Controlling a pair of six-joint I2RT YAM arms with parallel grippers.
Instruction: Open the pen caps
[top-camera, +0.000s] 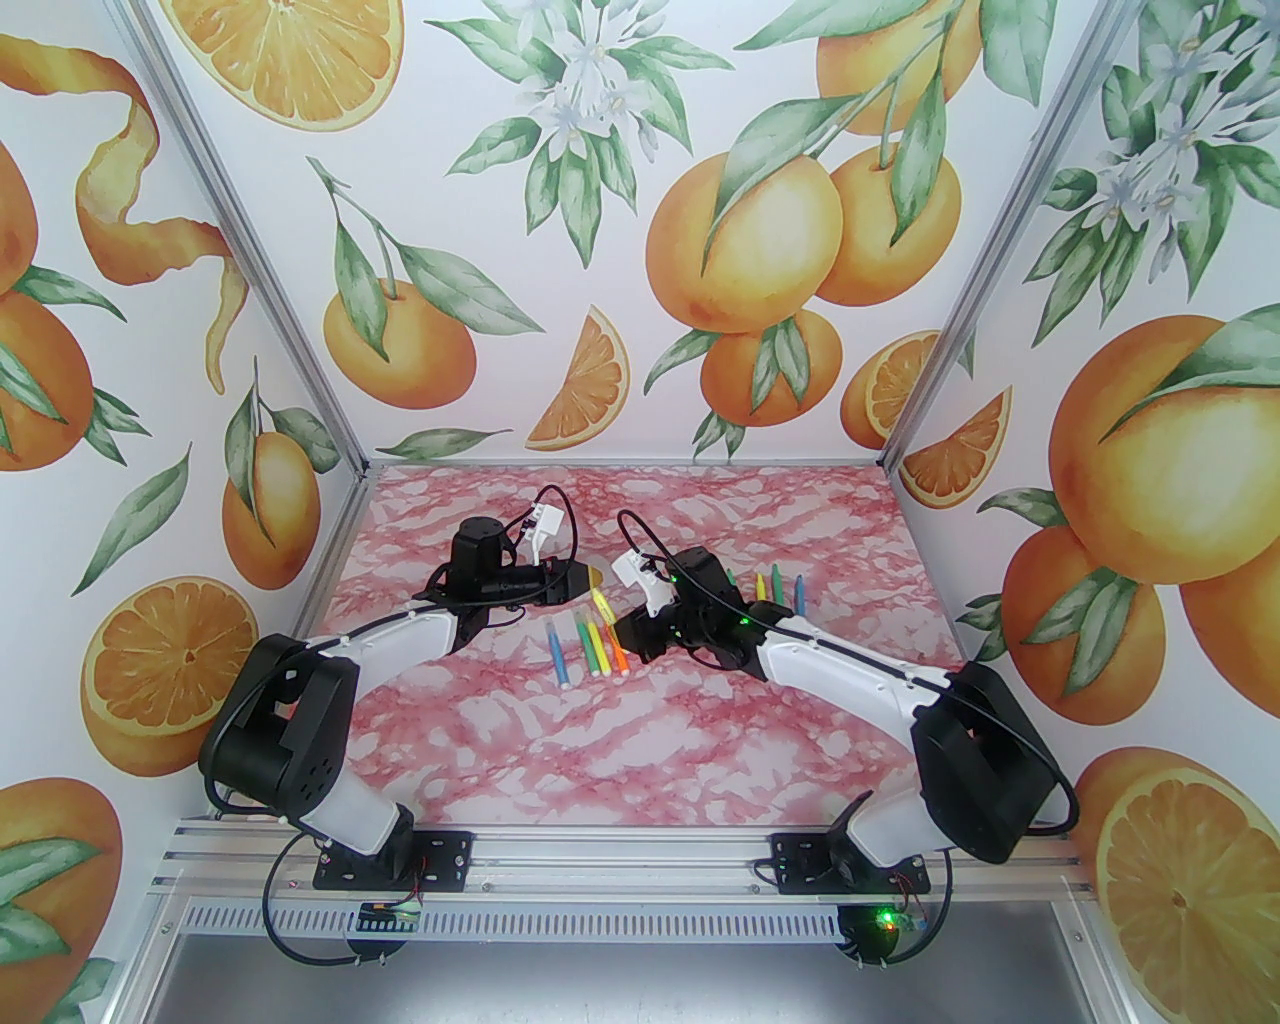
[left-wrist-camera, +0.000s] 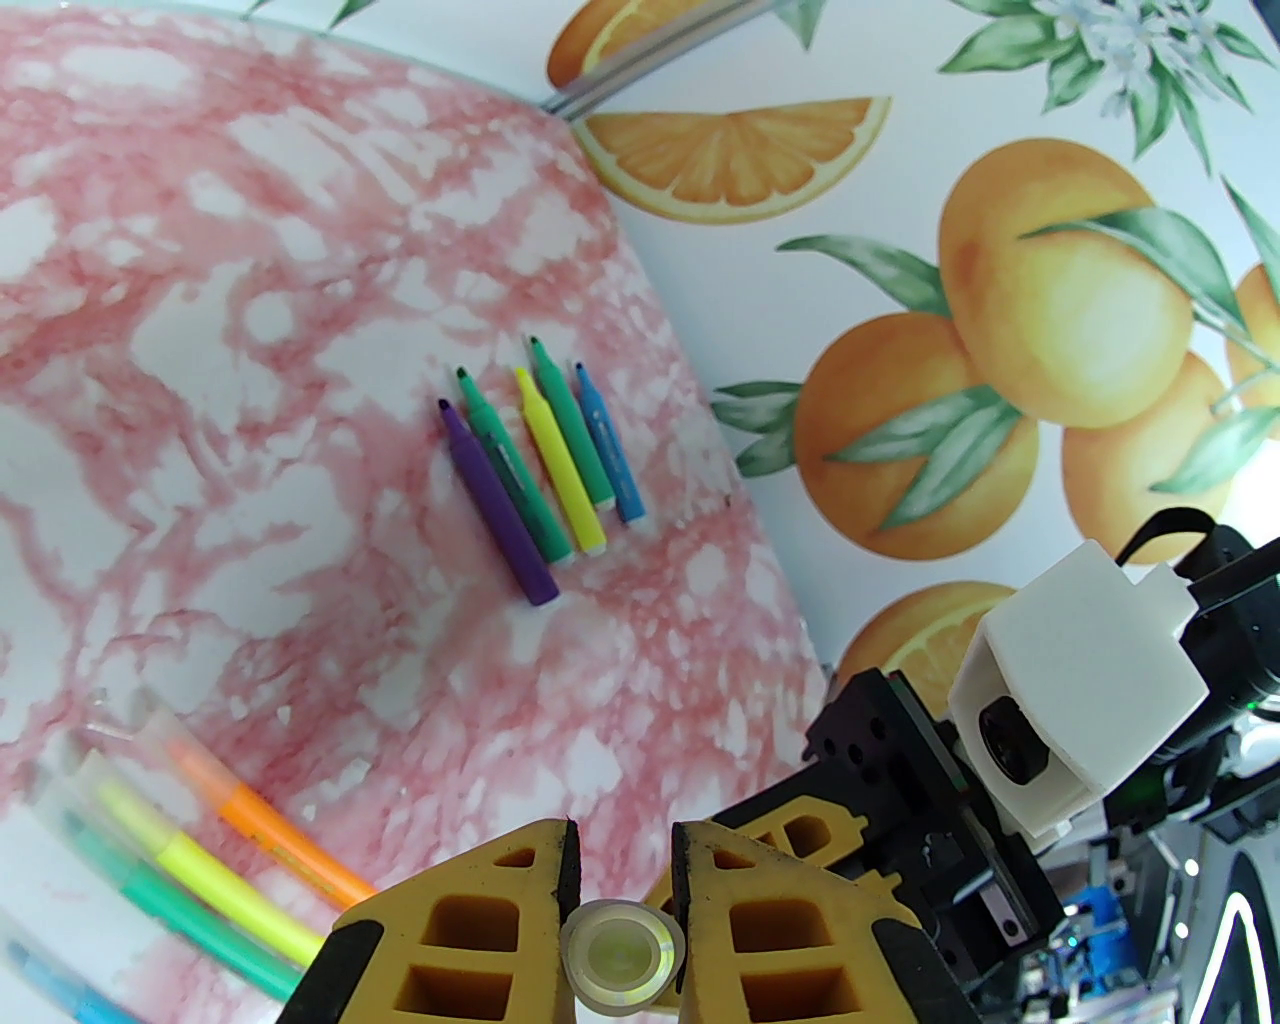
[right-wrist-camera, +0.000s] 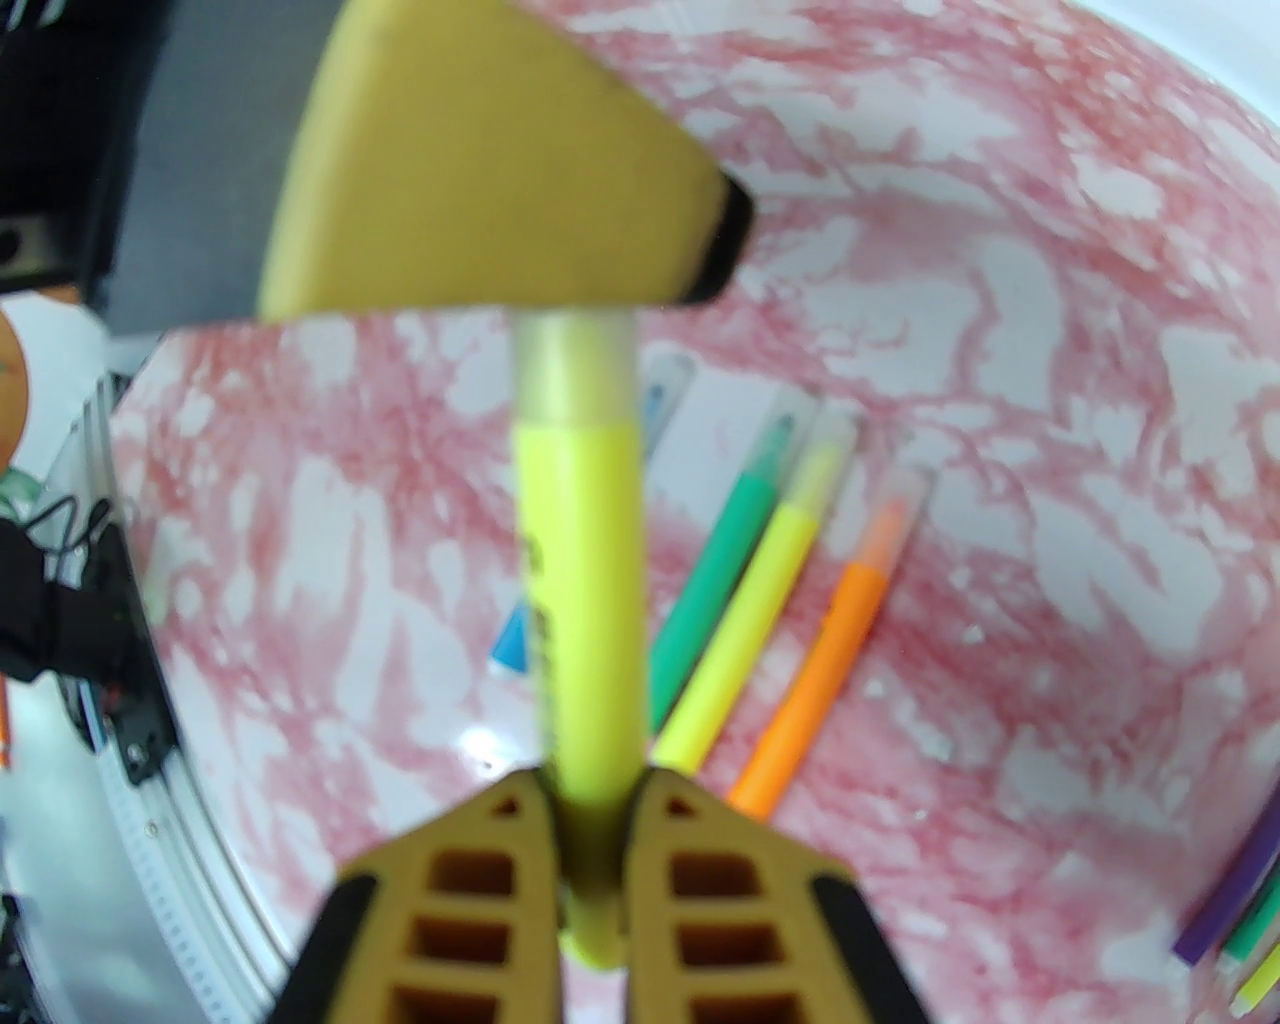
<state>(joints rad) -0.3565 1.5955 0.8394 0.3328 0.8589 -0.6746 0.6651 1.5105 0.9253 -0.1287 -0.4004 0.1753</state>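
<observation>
Your right claw (right-wrist-camera: 590, 795) clamped on the yellow pen (right-wrist-camera: 580, 560) at its barrel, your left claw (left-wrist-camera: 622, 860) pinched tight round its clear cap (left-wrist-camera: 622, 958), pen held over four capped pens (right-wrist-camera: 740, 620) lying on the desk (right-wrist-camera: 1050, 300), five uncapped pens (left-wrist-camera: 560, 470) rowed well apart.

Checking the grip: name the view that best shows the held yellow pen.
The right wrist view: the yellow pen runs from the right gripper, shut on its barrel, to its clear cap. The left wrist view shows the cap end-on in the left gripper; the top view, a tiny sliver.
</observation>
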